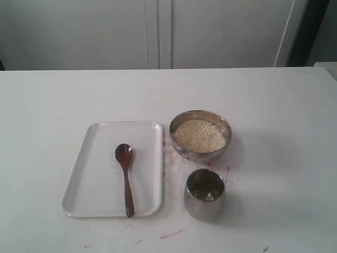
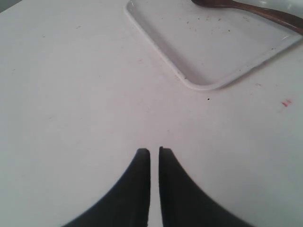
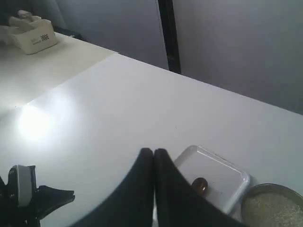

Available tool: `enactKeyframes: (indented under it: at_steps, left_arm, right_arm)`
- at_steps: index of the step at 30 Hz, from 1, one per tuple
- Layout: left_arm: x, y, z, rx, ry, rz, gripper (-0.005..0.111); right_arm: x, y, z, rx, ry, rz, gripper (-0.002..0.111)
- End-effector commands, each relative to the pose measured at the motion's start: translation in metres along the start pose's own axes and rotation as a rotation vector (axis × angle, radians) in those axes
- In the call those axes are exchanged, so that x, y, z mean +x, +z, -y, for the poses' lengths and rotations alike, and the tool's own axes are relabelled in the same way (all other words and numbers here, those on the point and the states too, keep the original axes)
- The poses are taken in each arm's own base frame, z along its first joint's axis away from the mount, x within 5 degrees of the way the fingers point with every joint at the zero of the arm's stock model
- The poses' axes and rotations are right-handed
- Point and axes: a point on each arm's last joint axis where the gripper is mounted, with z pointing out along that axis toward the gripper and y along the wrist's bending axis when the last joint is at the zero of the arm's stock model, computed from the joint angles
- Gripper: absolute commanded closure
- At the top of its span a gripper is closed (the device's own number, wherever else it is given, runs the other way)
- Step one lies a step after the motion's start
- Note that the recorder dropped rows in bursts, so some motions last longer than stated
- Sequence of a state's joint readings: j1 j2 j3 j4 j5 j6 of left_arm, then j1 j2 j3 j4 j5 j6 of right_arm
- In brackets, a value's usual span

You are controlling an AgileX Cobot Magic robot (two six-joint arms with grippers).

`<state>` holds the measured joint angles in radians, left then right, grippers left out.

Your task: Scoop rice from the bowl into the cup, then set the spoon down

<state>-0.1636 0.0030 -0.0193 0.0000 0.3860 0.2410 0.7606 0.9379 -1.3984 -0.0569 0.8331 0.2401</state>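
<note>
A white table (image 1: 274,158) is carrying everything, with pale cabinets (image 1: 210,31) standing behind it at 12 o'clock. A white tray (image 1: 100,200) with rounded corners and a low raised rim is lying left of centre. Faint red marks (image 1: 171,233) are smearing the tabletop along the tray's 3 o'clock edge and at 6 o'clock of it.

In the right wrist view a white box (image 3: 33,35) with a checkered patch is sitting on a separate surface far off. A black-and-grey part (image 3: 28,196) is also jutting into that view, and I cannot tell what it is.

The spoon (image 1: 126,179) is lying flat on the tray, hemmed only by the rim. Its small oval head is pointing to 12 o'clock and its thin handle is running to 6 o'clock. It is showing dark reddish-brown and glossy.

The bowl (image 1: 202,154) is sitting just beside the tray at 3 o'clock of the spoon's head. It is gleaming silver, and pale rice (image 1: 199,135) is filling it nearly to the rim.

The cup (image 1: 203,203) is standing upright just at 6 o'clock of the bowl. Its inside is mirroring too much to tell whether grains are lying there.

The left gripper (image 2: 154,151) is hovering over bare table near a tray corner. Its dark fingers are leaving only a thin slit and are gripping nothing. The right gripper (image 3: 154,152) is hanging high above the table with its fingers pressing together, empty.
</note>
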Motion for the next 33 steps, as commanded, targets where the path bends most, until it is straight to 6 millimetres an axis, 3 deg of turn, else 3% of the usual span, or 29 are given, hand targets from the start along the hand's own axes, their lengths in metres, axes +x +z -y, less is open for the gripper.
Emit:
enactKeyframes:
  at_steps: [1,13,24,33]
  left_arm:
    - [0.006,0.001,0.001,0.011,-0.005,-0.038,0.092]
    - [0.006,0.001,0.001,0.011,-0.005,-0.038,0.092]
    - [0.006,0.001,0.001,0.011,-0.005,-0.038,0.092]
    - [0.006,0.001,0.001,0.011,-0.005,-0.038,0.092]
  right_arm:
    - [0.015,-0.027,0.005,-0.005,-0.039,0.064,0.108]
    - [0.066,-0.084,0.017,-0.041,-0.061,0.243,0.108]
    - [0.117,-0.112,0.028,-0.062,-0.056,0.323,0.108]
    - [0.157,-0.133,0.034,-0.130,-0.019,0.497,0.108]
